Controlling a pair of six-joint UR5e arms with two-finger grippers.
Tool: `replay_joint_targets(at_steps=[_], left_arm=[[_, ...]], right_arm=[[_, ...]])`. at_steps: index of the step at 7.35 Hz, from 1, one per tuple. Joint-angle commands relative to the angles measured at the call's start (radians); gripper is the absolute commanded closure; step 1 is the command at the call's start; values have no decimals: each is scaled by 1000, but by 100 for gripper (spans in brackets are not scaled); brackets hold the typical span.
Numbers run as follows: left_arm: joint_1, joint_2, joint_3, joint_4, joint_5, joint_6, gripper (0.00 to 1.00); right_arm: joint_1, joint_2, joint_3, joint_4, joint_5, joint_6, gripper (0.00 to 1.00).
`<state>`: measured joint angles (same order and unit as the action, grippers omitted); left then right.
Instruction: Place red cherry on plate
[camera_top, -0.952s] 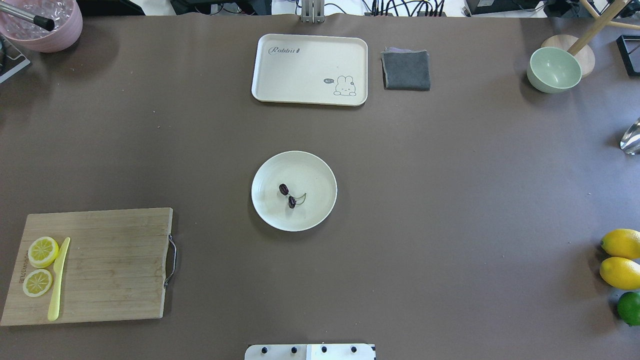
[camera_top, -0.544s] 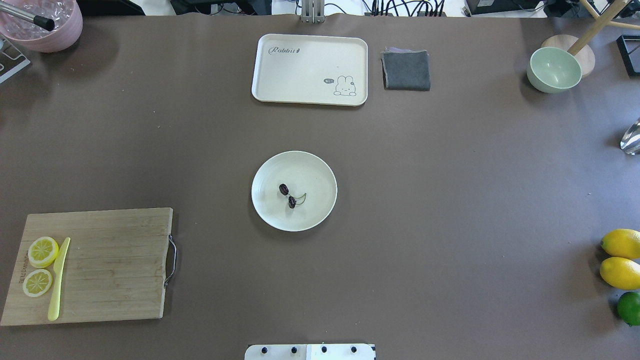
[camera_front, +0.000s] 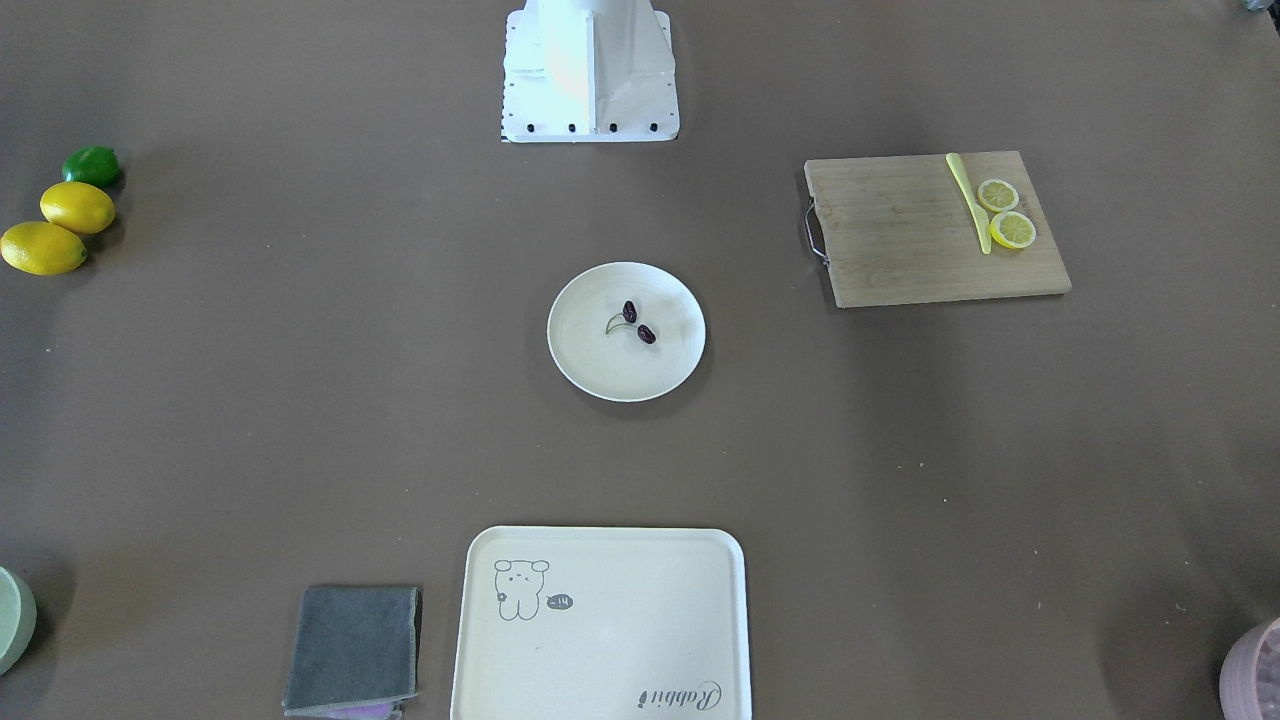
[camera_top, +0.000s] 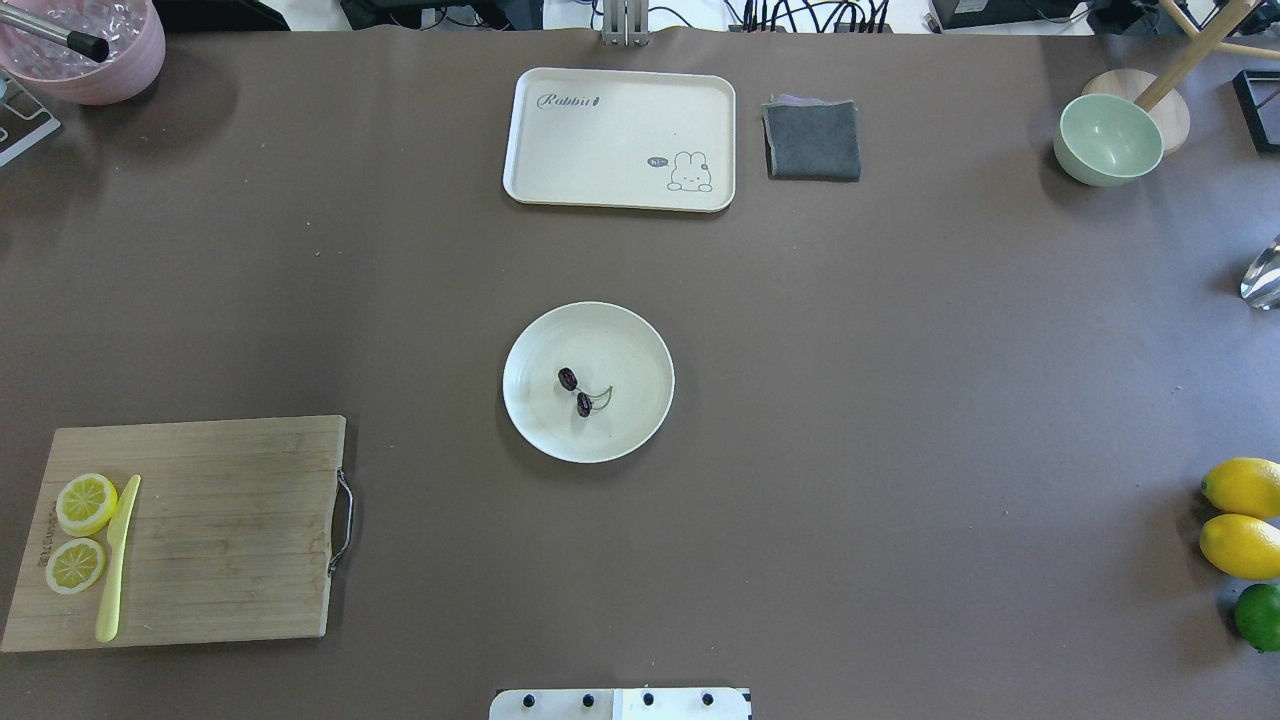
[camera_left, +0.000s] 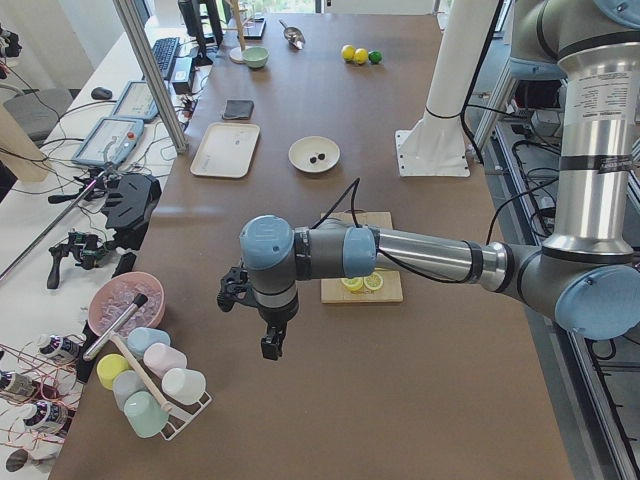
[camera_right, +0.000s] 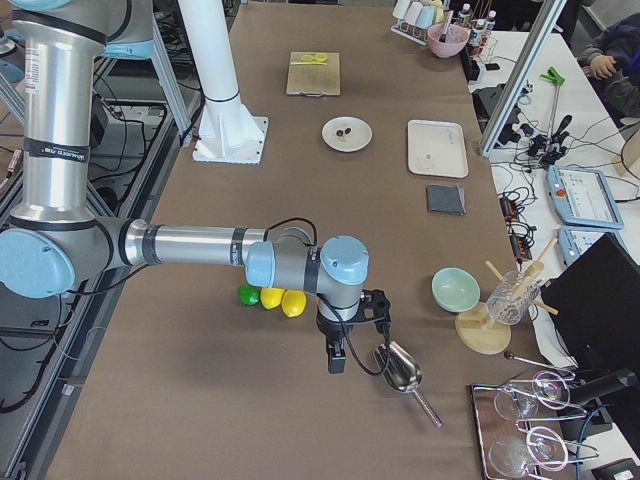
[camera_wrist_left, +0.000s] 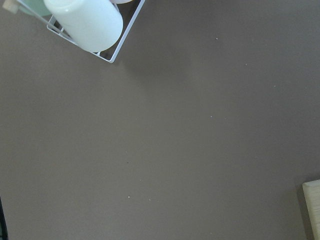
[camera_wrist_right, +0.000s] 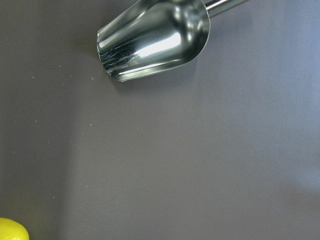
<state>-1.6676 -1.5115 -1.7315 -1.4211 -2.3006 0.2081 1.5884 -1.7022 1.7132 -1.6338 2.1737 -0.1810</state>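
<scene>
Red cherry on plate; tray beyond

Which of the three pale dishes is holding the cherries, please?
The round plate in the middle: the cherries lie on it, while the rectangular tray and green bowl hold none.

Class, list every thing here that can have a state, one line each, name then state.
Cherry: lying on the plate, ungripped.
Plate: upright, holding the cherry.
Cloth: folded.
Bowl: upright.
Scoop: lying on the table.
Lemon slices: flat on the board.
Left gripper: cannot tell open or shut.
Right gripper: cannot tell open or shut.
</scene>
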Motion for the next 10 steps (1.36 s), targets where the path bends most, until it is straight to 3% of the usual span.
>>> replay_joint_targets(at_steps=[1, 4, 8, 10], left_arm=[[-6, 5, -2, -24, 3, -9, 2], [-35, 65, -90, -25, 1, -1, 2], [-24, 68, -80, -13, 3, -22, 2], [5, 70, -76, -25, 0, -169, 2]], right_arm=[[-1, 1, 0, 0, -2, 0, 0], [-1, 1, 5, 2, -2, 0, 0], [-1, 4, 2, 2, -3, 2, 0], [-2, 4, 2, 0, -2, 2, 0]])
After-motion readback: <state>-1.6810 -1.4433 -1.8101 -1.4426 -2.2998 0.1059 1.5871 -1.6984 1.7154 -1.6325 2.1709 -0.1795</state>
